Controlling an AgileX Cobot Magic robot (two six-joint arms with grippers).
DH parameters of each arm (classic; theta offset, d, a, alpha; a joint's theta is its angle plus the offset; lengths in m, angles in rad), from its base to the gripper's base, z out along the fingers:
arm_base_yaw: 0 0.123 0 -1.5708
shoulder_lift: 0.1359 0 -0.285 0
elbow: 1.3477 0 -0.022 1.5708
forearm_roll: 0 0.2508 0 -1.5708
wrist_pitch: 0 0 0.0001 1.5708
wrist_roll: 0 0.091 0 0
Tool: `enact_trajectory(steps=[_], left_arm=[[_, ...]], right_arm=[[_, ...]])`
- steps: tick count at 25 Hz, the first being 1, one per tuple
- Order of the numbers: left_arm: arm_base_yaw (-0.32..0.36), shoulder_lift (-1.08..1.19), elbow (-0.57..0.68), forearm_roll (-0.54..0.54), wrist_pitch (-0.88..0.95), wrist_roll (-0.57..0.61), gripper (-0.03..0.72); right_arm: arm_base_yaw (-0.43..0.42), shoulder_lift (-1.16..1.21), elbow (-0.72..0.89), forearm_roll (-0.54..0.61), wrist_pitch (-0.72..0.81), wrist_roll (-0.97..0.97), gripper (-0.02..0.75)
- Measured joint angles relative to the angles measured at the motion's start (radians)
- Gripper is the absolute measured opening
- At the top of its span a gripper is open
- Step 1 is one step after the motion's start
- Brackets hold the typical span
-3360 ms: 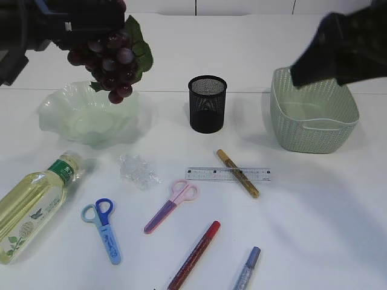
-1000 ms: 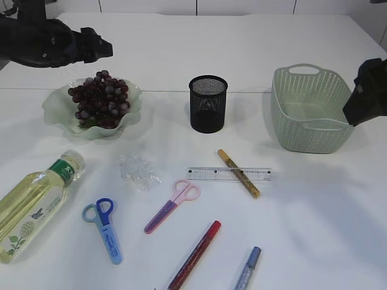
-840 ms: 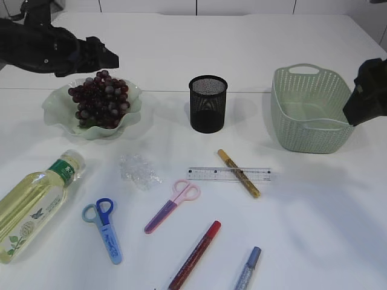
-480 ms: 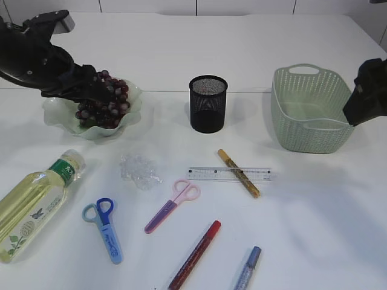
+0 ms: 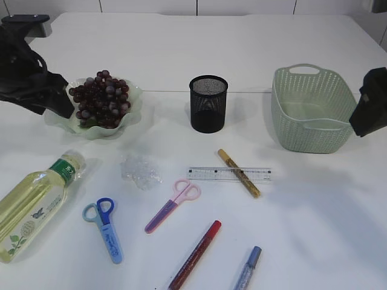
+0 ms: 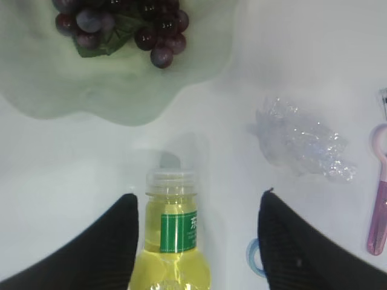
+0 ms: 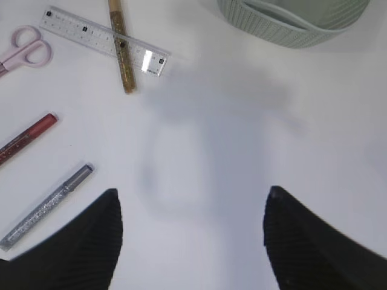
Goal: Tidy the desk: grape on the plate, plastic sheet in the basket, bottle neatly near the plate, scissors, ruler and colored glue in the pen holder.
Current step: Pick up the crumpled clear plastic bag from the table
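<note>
The grape bunch [image 5: 100, 99] lies on the pale green plate [image 5: 130, 115]. My left gripper [image 5: 60, 106] hangs open by the plate's left rim. In the left wrist view the neck of the lying bottle [image 6: 172, 241] shows between the spread jaws, untouched. The crumpled plastic sheet [image 5: 140, 172] lies right of the bottle [image 5: 33, 205]. Ruler [image 5: 230, 174], gold glue [image 5: 239, 173], pink scissors [image 5: 172, 205], blue scissors [image 5: 106, 229], red glue [image 5: 195, 254] and silver glue [image 5: 248, 269] lie flat. My right gripper [image 7: 192, 191] is open over bare table.
The black mesh pen holder [image 5: 207, 103] stands upright at the centre back. The green woven basket [image 5: 311, 109] sits at the right, with the right arm [image 5: 370, 103] just beyond it. The table's near edge runs close to the glue sticks.
The grape bunch, held aloft earlier, now rests on the plate. The left arm has swung from above the plate down to its left side. The right arm has moved to the right and a little down.
</note>
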Motion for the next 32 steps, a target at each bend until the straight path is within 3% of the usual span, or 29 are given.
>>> enact_trajectory(steps=[7, 14, 26, 32], left_arm=[[0.0, -0.086, 0.012, 0.007, 0.025, -0.063, 0.455], [0.0, -0.232, 0.145, 0.007, 0.04, -0.071, 0.455], [0.0, -0.444, 0.248, 0.006, 0.13, -0.096, 0.453], [-0.013, -0.434, 0.25, -0.156, 0.084, -0.146, 0.453]], right_arm=[[0.0, 0.0, 0.0, 0.0, 0.032, 0.006, 0.563], [0.0, 0.0, 0.0, 0.011, 0.105, 0.01, 0.563], [0.0, 0.0, 0.0, 0.159, 0.088, 0.012, 0.563], [0.0, 0.0, 0.0, 0.167, 0.088, 0.012, 0.563]])
